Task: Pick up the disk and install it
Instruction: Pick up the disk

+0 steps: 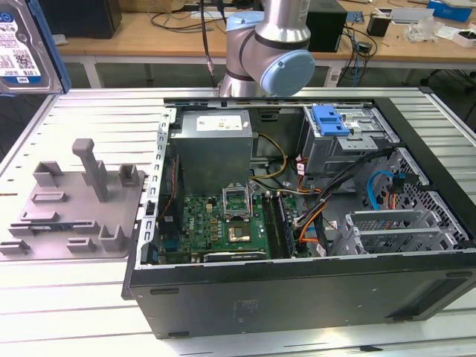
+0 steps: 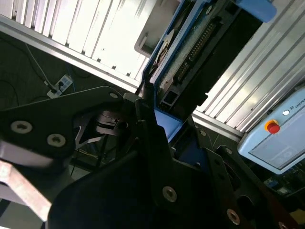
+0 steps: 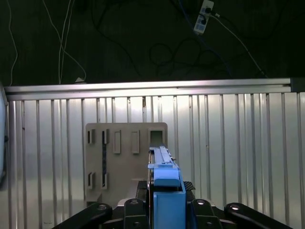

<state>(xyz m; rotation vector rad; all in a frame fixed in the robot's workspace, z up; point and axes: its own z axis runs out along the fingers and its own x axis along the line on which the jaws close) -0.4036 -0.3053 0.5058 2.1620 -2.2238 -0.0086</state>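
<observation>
In the exterior view, the disk (image 1: 18,44) hangs off the table at the far left corner of the picture. It is high up and close to the camera, its white label facing out and its blue frame along the edge. The arm (image 1: 271,44) stands at the far side of the slotted table (image 1: 82,119), behind the open case (image 1: 297,223). A blue bracket (image 1: 331,119) sits on the drive bay at the far right of the case. A grey plate (image 1: 74,201) with upright pegs lies on the table just to the exterior view's left of the case.

In the second wrist view, the gripper (image 2: 157,124) is clamped on the disk (image 2: 190,57). Its black jaws are closed against the blue frame, and the connector edge faces the camera. Past the disk are the table slats (image 2: 95,28), a pendant (image 2: 276,138) with a red button, and a power strip (image 2: 59,86) on the floor.

In the first wrist view, the disk (image 3: 166,188) is seen edge-on, pinched between the gripper's (image 3: 164,210) jaws with one on each flat side. It is held in the air above the plate (image 3: 124,157), which lies on the table (image 3: 238,143). Cables and a power strip (image 3: 205,12) lie on the dark floor beyond the table's edge.
</observation>
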